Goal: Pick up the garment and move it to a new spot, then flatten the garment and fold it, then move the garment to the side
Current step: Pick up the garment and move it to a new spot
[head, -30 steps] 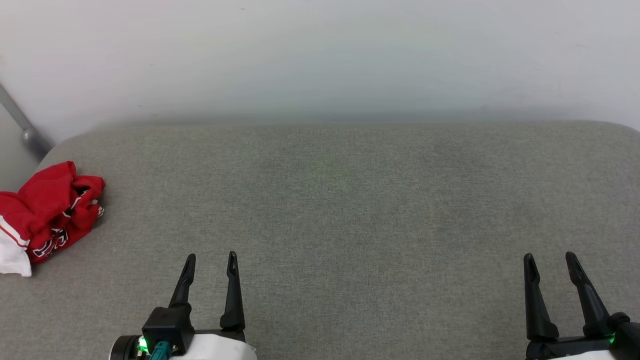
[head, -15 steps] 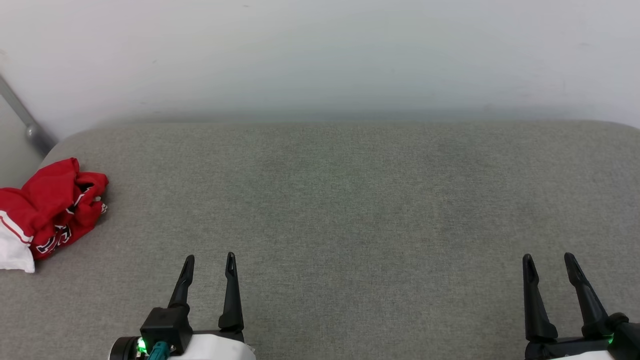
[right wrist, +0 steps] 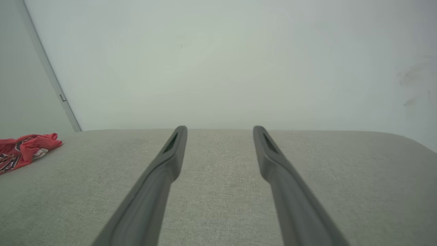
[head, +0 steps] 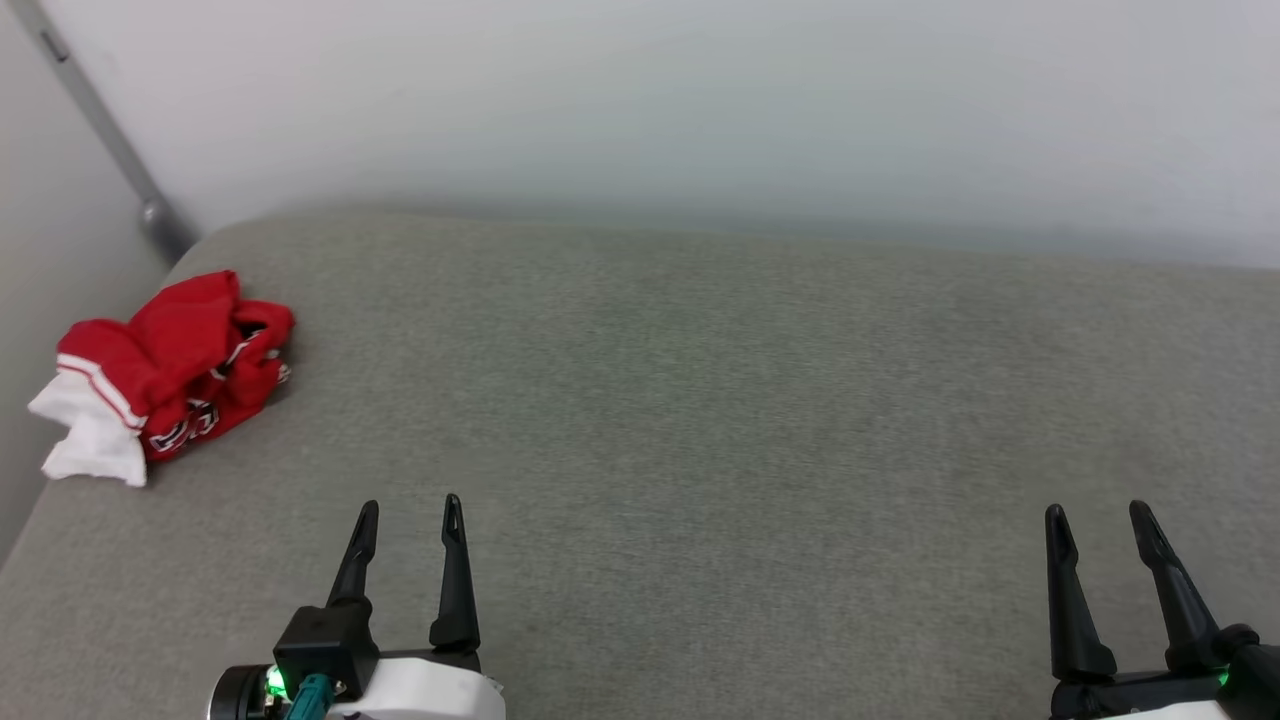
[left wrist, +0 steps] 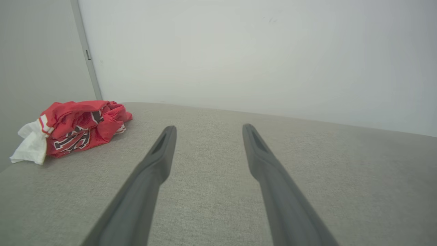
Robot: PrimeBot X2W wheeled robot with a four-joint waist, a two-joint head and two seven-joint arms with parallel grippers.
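The garment (head: 170, 370) lies crumpled in a red heap at the far left corner of the grey padded surface (head: 700, 400), a white sleeve hanging toward the left edge and bits of black lettering showing. The left wrist view has the garment (left wrist: 75, 128) at the left, and the right wrist view has the garment (right wrist: 24, 148) at its left edge. My left gripper (head: 410, 505) is open and empty near the front, well to the right of the heap. My right gripper (head: 1095, 512) is open and empty at the front right.
A pale wall (head: 700, 110) rises behind the surface. A grey strip (head: 110, 140) runs down the wall corner at the far left, just behind the garment. The surface's left edge falls away beside the heap.
The whole head picture has shifted right and tilted, so the camera has turned left; the garment now shows more fully. Neither gripper has changed its opening.
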